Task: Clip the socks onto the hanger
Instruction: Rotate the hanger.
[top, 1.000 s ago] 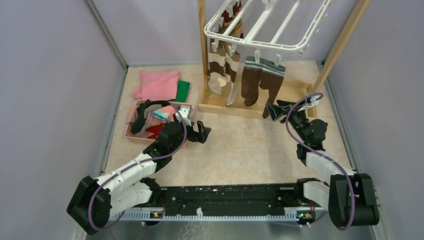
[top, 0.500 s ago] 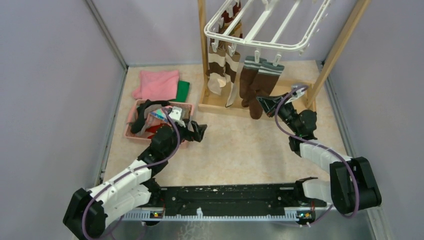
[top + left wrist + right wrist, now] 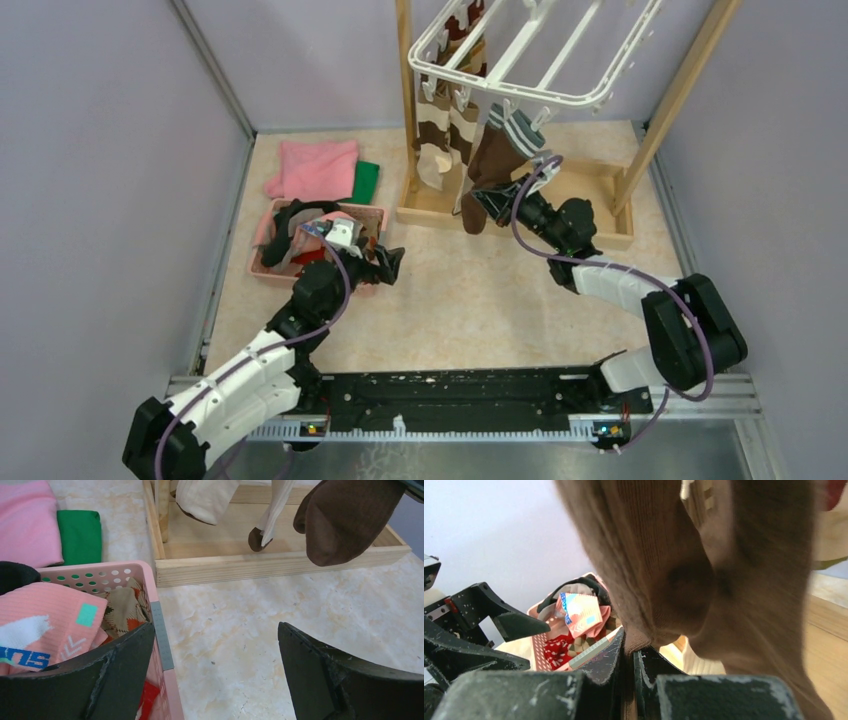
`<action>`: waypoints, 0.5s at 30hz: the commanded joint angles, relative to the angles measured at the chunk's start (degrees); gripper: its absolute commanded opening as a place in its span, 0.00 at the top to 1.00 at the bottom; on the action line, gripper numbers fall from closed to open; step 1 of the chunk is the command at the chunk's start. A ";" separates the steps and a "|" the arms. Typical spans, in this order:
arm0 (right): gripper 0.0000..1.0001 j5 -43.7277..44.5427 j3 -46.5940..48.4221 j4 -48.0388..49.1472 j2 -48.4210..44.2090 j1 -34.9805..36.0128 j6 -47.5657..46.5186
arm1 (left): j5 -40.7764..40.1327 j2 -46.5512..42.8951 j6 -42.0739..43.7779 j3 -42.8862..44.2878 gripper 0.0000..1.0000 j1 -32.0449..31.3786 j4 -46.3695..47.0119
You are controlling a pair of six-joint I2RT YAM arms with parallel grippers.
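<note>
The dark brown socks are being carried by the hanger, a white grid rack with rounded corners that is being supported above the wooden frame. These socks are plain ribbed fabric, and their striped cuffs are being gripped by small white clips on the rack's near rail. Their lower parts are being drawn aside at a tilt, over the frame's base board. The striped socks, banded brown and cream, are being hung from the same rail beside the frame's left post, with cream toes just above the base.

One dark brown sock is being pinched by the right gripper over the near edge of the frame's base. In the right wrist view the jaws are being pressed together, with a fold of the brown fabric between them.

The left gripper is being held with its jaws wide apart and nothing between them, above the table left of and nearer than the frame. One finger is being held over the rim of a pink basket, left of the frame, in which a pink sock with a teal patch is being kept with other socks. A pink cloth and a green cloth are being kept folded left of the frame's left post.
</note>
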 commanded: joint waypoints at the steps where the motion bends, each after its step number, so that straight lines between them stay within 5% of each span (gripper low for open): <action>1: 0.95 0.12 6.04 -0.67 3.78 3.10 -2.54 | -1.75 -1.98 1.31 -0.77 0.02 0.26 0.00; 15: 0.95 0.46 21.48 -6.06 15.21 10.24 -6.55 | -2.72 -5.21 1.37 -1.05 0.02 0.33 -1.69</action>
